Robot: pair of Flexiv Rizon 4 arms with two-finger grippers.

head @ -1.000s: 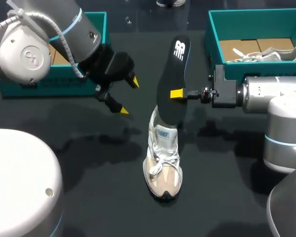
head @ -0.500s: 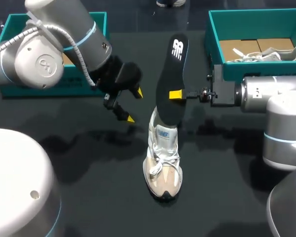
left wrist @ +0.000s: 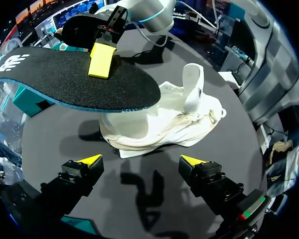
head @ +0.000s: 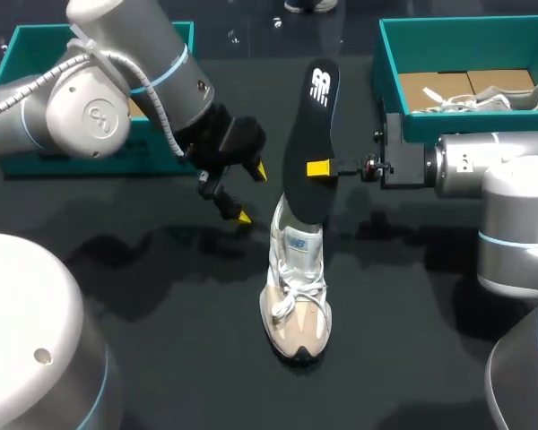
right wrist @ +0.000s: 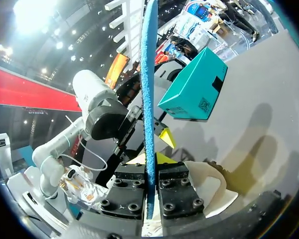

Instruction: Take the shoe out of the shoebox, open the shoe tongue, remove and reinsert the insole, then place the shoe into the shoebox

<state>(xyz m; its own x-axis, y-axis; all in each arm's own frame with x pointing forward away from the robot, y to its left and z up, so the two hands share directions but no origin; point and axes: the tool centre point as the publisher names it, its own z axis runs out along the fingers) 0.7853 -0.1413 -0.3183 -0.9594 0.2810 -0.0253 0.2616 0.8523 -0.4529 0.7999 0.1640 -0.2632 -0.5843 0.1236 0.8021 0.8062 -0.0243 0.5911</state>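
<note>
my right gripper (head: 316, 168) pinches insole (head: 310, 125) above shoe (head: 296, 287); left gripper (head: 252, 193) wide beside shoe. i reckon pushing topples unbraced shoe.

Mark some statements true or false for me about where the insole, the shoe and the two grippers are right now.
1. The right gripper is shut on the insole. True.
2. The left gripper holds the shoe. False: it is open and beside the shoe, and it is not touching it.
3. The shoe below the insole sits inside a shoebox. False: it stands on the table, outside the boxes.
4. A second shoe lies in the shoebox beside the right arm. True.
</note>
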